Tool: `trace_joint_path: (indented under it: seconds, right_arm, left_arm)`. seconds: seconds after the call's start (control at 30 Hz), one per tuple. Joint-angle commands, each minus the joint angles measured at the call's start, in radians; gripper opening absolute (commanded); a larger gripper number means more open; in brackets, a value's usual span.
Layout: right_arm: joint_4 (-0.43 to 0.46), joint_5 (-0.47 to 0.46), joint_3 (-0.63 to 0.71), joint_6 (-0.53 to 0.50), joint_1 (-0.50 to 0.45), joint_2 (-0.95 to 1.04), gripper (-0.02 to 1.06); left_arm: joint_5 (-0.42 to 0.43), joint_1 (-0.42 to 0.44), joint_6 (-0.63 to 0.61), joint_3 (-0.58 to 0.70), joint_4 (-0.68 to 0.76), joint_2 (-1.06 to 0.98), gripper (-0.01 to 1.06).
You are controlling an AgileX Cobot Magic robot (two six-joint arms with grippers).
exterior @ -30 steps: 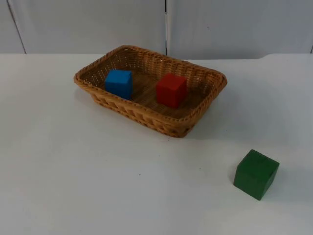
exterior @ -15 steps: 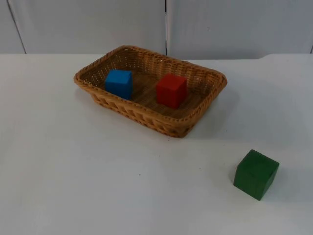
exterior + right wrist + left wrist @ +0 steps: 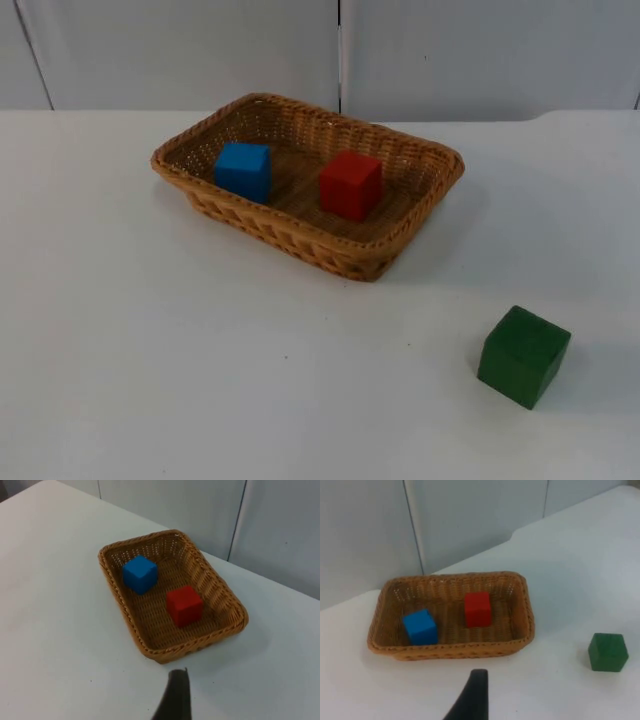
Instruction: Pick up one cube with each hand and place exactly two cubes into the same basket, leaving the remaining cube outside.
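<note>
From the top view, a basket [image 3: 400, 255] sits on the white table [image 3: 150, 350], toward the far side, just short of the grey wall [image 3: 180, 50]. Inside it lie two cubes, apart from each other: the blue cube [image 3: 244, 170] at the left end and the red cube [image 3: 351, 183] nearer the middle. The green cube [image 3: 523, 355] stands on the bare table, well apart from the basket, near and to the right.

From the left wrist view, the basket [image 3: 450, 651] lies beyond one black fingertip of the left gripper [image 3: 474, 700], which hangs above the table, clear of everything. The blue cube [image 3: 420, 626] and red cube [image 3: 477, 609] rest on the basket floor; the green cube [image 3: 607, 651] is out on the table. I cannot tell how the jaws stand.

From the right wrist view, the right gripper [image 3: 175, 697] likewise hangs over the table short of the basket [image 3: 150, 652], holding nothing that I can see. The blue cube [image 3: 140, 573] and red cube [image 3: 184, 605] are inside. Here too I cannot tell how the jaws stand.
</note>
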Motion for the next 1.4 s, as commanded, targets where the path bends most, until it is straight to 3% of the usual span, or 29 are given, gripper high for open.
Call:
trace_joint_path:
  seconds: [0.0, 0.23, 0.7, 0.9, 1.03, 1.13, 1.37]
  right_arm:
    - [0.003, -0.009, 0.024, -0.006, -0.002, -0.033, 0.69]
    - [0.005, 0.012, 0.084, -0.006, -0.002, -0.131, 0.69]
    - [0.005, 0.055, 0.176, 0.008, -0.002, -0.347, 0.69]
    - [0.005, 0.053, 0.216, 0.008, -0.002, -0.435, 0.69]
    - [0.005, 0.058, 0.24, 0.01, -0.002, -0.482, 0.69]
    - [0.005, 0.091, 0.252, 0.022, -0.002, -0.524, 0.69]
    - [0.005, 0.186, 0.252, 0.022, -0.002, -0.603, 0.69]
  left_arm:
    - [0.032, -0.005, -0.009, 0.004, 0.007, -0.031, 0.88]
    - [0.101, -0.005, -0.033, 0.004, 0.019, -0.116, 0.88]
    - [0.211, -0.005, -0.294, 0.004, 0.241, -0.306, 0.88]
    - [0.234, -0.005, -0.332, 0.008, 0.288, -0.389, 0.88]
    - [0.204, -0.005, -0.351, 0.059, 0.287, -0.436, 0.88]
    - [0.2, -0.005, -0.371, 0.147, 0.282, -0.476, 0.88]
    - [0.204, -0.005, -0.401, 0.19, 0.352, -0.556, 0.88]
